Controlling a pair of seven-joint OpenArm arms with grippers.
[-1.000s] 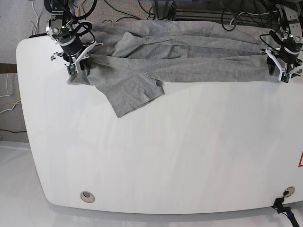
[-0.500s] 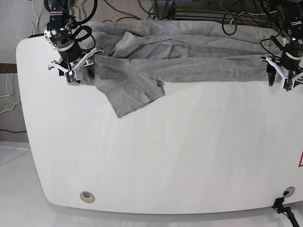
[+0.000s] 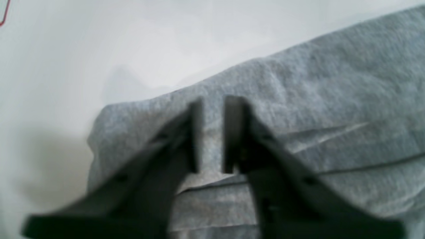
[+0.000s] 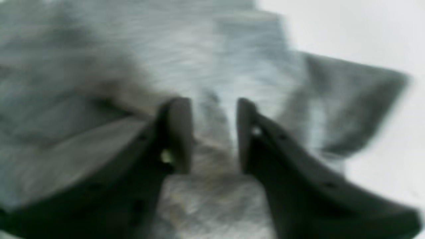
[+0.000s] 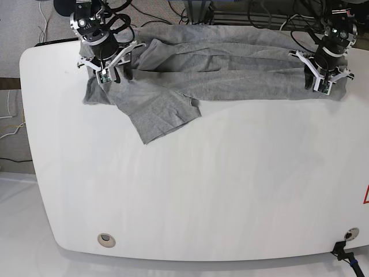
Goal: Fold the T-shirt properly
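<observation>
T-shirt (image 5: 219, 69) lies bunched along table (image 5: 202, 190) far edge. Left gripper (image 3: 212, 132) and right gripper (image 4: 212, 132) sit narrowly parted over cloth; neither is pinching it.

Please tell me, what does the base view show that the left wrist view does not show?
Only the base view shows the whole T-shirt stretched along the far edge of the white table, one sleeve spread toward the front, the right gripper over the shirt's other end, and cables behind the table.

Only the left wrist view shows the narrow gap between the left gripper fingers, with layered folds of fabric under them.

Both show the grey shirt, the white table and the left gripper above the shirt's end.
</observation>
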